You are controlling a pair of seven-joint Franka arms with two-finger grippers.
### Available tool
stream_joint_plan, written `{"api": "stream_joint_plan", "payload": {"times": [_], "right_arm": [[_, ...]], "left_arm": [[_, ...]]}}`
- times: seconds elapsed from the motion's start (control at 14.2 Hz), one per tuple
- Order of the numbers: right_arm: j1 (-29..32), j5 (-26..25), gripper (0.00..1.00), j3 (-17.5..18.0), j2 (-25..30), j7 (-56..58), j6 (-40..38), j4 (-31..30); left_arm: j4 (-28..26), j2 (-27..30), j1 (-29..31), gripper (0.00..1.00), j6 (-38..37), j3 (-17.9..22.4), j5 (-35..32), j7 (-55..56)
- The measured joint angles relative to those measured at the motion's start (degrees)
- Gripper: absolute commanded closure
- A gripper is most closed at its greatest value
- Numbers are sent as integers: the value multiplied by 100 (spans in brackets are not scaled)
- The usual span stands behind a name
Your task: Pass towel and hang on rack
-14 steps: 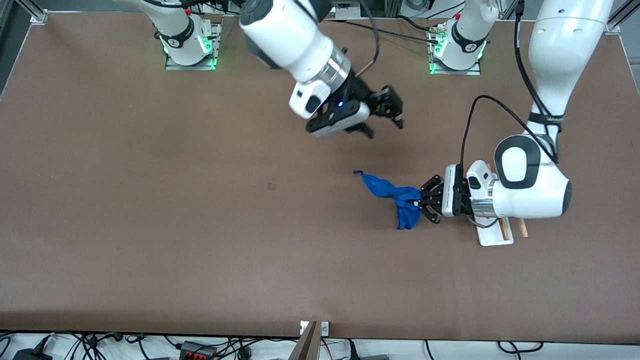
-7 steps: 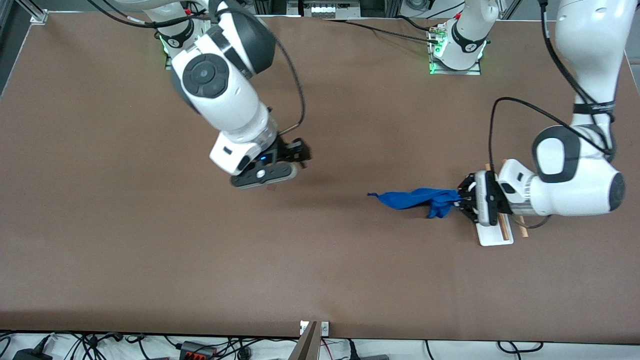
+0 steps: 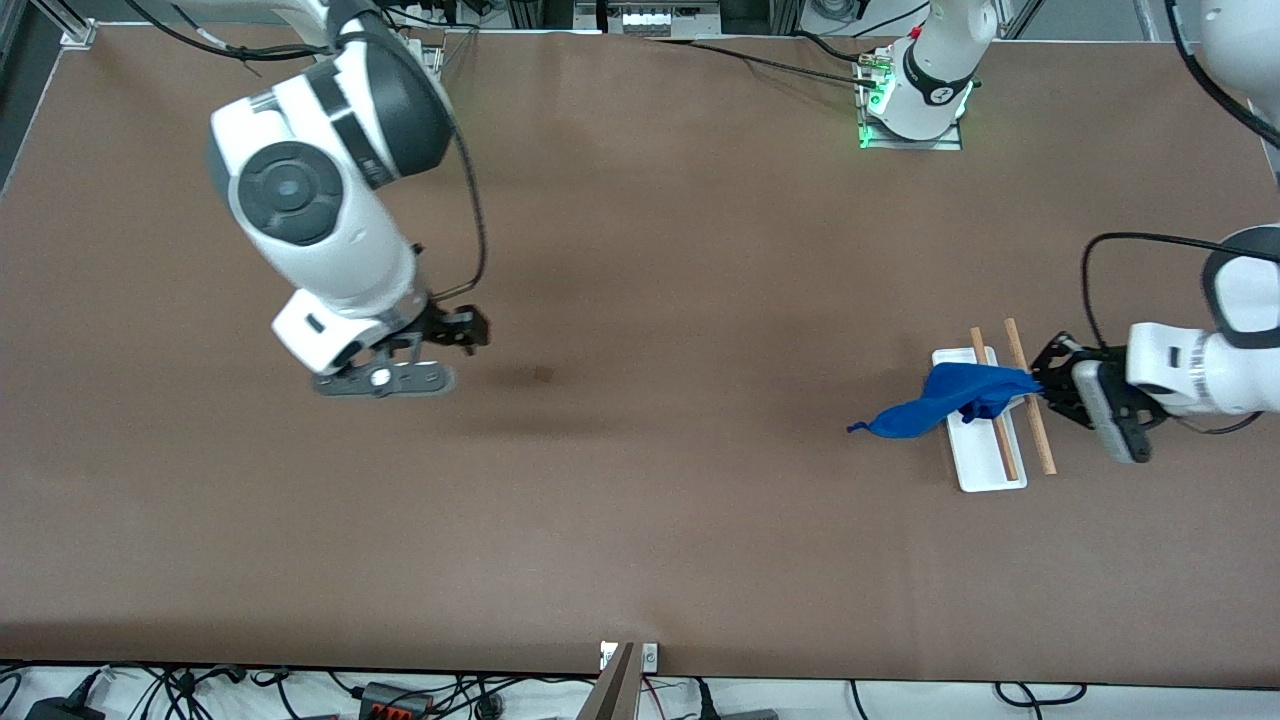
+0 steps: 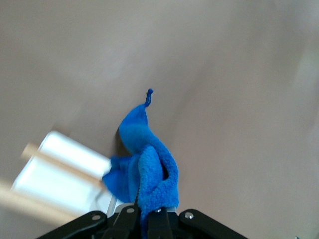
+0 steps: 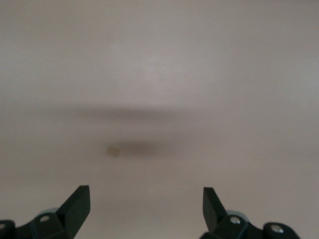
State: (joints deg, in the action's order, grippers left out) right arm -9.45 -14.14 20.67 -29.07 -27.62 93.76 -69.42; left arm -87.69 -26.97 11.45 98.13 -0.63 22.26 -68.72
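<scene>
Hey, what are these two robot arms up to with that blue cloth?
The left gripper is shut on one end of the blue towel and holds it over the rack, across its two wooden rods; the loose end trails toward the table's middle. The right gripper hangs open and empty over bare table at its own end.

Bright blue soft microfibre towel point(image 3: 935, 407), bunched, draped across small white tray rack point(image 3: 985, 470) with two light-brown wooden rods, looped corner trailing off.
</scene>
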Motion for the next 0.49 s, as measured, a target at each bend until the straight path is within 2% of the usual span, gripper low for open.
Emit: {"api": "stream_joint_plan", "payload": {"times": [0.28,0.35,0.49], "right_arm": [[412,-159,0,-11,110,29,-405,6],[482,-159,0,-84,178,29,-450,5],[544,-7,0,-511,351,285,-473,-33]], "left_arm": [[-1,-9,721,99,-166,54,-29,-11],[-1,-36,834,99,-172,55,-76,-34],[-1,-156,919,99,-172,53,-140,-49]]}}
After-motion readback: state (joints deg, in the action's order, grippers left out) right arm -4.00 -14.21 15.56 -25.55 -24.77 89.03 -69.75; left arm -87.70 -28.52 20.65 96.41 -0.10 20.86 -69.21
